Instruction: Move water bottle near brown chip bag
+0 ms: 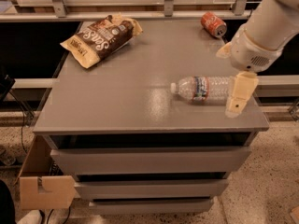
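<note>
The water bottle lies on its side on the right front part of the grey bench, with its white cap pointing left. The claw hangs over the bottle's base end at the bench's right edge. It is spread wide, and its lower beige finger covers that end. The brown chip bag lies at the back left, well apart from the bottle. An orange-red soda can lies at the back right.
</note>
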Controlling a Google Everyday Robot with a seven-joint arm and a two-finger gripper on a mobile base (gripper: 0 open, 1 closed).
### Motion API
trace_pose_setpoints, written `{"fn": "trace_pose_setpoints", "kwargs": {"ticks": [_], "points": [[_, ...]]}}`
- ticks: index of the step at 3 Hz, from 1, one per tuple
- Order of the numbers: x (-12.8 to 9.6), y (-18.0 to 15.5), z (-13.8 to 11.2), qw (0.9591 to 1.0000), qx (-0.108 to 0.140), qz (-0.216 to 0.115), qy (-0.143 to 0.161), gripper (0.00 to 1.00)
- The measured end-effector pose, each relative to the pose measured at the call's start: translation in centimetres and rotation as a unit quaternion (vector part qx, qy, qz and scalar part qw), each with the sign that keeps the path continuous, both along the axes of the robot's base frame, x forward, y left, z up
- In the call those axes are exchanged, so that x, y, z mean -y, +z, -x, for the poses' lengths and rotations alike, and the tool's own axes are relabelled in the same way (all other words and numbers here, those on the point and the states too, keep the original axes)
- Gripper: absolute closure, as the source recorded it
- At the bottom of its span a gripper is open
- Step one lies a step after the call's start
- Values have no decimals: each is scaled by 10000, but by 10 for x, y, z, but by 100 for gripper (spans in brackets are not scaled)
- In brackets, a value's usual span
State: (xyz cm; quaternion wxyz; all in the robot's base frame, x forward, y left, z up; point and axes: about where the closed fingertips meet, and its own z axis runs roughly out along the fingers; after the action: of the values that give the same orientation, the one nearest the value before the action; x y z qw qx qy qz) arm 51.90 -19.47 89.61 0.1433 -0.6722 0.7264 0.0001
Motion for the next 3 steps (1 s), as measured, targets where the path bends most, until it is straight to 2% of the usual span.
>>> {"fn": "trace_pose_setpoints", "kwargs": {"ticks": [1,2,3], "points": [[-14,-29,-28,9994,-183,39,300,0],[-29,-52,-49,9980,-387,68,496,18],[-38,-63,-60,9969,-522,106,587,41]]}}
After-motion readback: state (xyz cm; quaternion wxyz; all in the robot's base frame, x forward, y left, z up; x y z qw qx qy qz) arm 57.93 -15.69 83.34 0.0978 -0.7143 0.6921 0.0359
